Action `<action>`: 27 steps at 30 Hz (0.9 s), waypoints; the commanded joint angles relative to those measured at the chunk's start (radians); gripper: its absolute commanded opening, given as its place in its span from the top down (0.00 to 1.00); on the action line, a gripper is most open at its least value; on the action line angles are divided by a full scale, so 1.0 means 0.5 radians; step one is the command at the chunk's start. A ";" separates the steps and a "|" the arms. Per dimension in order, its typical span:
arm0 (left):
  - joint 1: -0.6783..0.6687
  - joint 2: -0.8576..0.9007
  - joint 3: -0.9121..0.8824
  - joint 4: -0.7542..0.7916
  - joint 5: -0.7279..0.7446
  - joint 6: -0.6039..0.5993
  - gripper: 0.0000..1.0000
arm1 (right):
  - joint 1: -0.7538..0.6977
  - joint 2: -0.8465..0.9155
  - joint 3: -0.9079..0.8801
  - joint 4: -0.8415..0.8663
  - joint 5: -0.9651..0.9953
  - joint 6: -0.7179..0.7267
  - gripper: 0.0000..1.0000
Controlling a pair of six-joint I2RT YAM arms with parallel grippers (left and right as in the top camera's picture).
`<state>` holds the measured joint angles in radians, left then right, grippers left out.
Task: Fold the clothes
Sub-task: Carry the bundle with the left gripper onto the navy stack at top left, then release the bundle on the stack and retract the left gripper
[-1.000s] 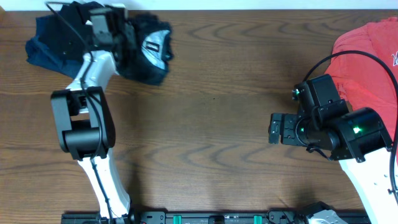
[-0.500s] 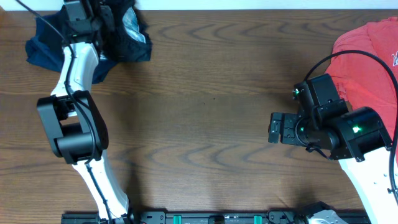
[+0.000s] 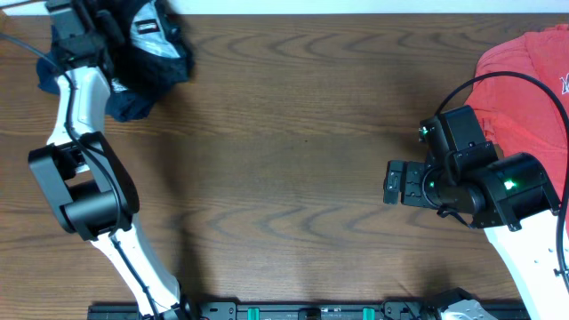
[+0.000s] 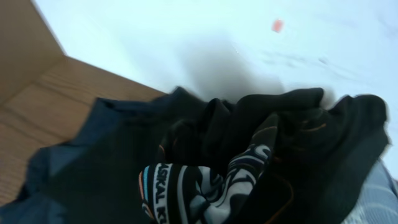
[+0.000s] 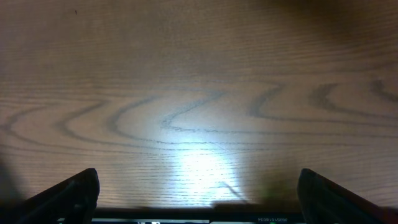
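The black jersey [image 3: 158,46] is bunched up at the table's far left corner, its white logo patch facing up. My left gripper [image 3: 89,25] is at that corner, against the jersey. In the left wrist view the crumpled jersey [image 4: 205,190], with white, orange and blue logo print, fills the lower frame and hides my fingers. The cloth has travelled with the gripper, so it looks shut on it. My right gripper [image 3: 395,184] is open and empty over bare wood at the right, its fingers wide apart in the right wrist view [image 5: 199,202].
A navy garment [image 3: 52,76] lies under and beside the jersey, and also shows in the left wrist view [image 4: 87,155]. A coral-red T-shirt [image 3: 524,80] lies at the far right. The table's back edge [image 4: 106,71] is just behind the jersey.
My left arm has swung left and back toward the far corner. The jersey has moved with it, from beside the navy garment to on top of it. The right arm has not moved.
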<state>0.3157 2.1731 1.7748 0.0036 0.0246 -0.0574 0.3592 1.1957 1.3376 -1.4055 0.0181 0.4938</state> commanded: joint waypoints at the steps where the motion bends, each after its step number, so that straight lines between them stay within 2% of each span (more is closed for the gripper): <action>1: 0.056 -0.104 0.064 0.043 -0.073 -0.069 0.94 | -0.014 0.014 -0.011 -0.003 0.007 0.037 0.01; 10: 0.089 0.034 0.064 0.146 -0.074 -0.069 0.93 | -0.014 0.074 -0.011 -0.002 0.006 0.037 0.01; 15: 0.093 0.118 0.064 0.209 -0.338 -0.067 0.93 | -0.014 0.111 -0.011 -0.006 -0.001 0.039 0.01; 18: 0.129 0.145 0.064 0.208 -0.351 -0.029 0.93 | -0.014 0.132 -0.011 -0.006 -0.001 0.067 0.01; 20: 0.163 0.155 0.064 0.208 -0.350 -0.031 0.83 | -0.014 0.143 -0.011 -0.006 -0.011 0.066 0.01; 22: 0.192 0.156 0.063 0.203 -0.349 -0.031 0.63 | -0.014 0.149 -0.011 -0.006 -0.034 0.066 0.01; 25: 0.238 0.156 0.064 0.182 -0.350 -0.032 0.56 | -0.014 0.155 -0.011 -0.004 -0.063 0.066 0.01; 27: 0.259 0.156 0.064 0.138 -0.350 -0.038 0.36 | -0.014 0.157 -0.011 -0.008 -0.079 0.066 0.01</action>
<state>0.4240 2.2498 1.7775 0.0860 -0.1196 -0.0750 0.3592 1.2697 1.3376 -1.4067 -0.0036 0.5121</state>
